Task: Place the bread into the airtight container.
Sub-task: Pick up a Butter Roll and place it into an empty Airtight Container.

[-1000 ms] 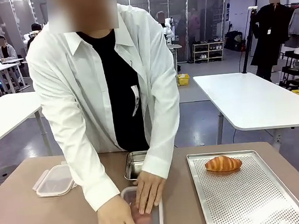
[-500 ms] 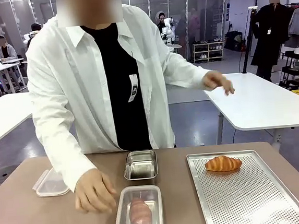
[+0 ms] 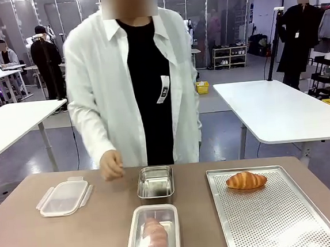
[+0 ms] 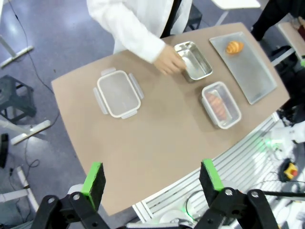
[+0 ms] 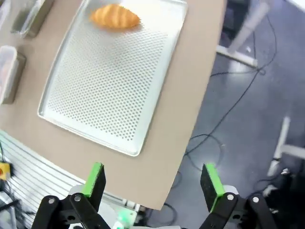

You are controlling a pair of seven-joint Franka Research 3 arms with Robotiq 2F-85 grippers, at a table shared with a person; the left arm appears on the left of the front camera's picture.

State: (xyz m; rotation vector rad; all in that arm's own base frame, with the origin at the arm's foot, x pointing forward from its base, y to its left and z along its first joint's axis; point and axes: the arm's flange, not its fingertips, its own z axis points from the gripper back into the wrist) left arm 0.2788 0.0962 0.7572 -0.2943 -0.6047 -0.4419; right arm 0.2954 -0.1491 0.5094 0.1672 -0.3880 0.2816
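Observation:
A golden croissant (image 3: 246, 180) lies at the far end of the perforated metal tray (image 3: 278, 223) on the right. A clear airtight container (image 3: 136, 241) near the front middle holds a pinkish bread roll (image 3: 155, 237) and stands uncovered. Its lid (image 3: 63, 197) rests flat at the far left. High over the table my left gripper (image 4: 151, 176) is open, looking down on the lid (image 4: 118, 93), the container (image 4: 233, 114) and the croissant (image 4: 233, 46). My right gripper (image 5: 152, 180) is open short of the tray (image 5: 114, 86) and the croissant (image 5: 115, 17).
An empty steel pan (image 3: 155, 182) sits just behind the clear container. The person stands at the far edge, one hand (image 3: 111, 164) hanging just above the table beside the pan. The same hand (image 4: 167, 59) shows next to the pan (image 4: 193, 60) from above.
The person's hands have left the clear container, which now lies uncovered with the roll inside. The person has straightened up and drawn back to the far edge.

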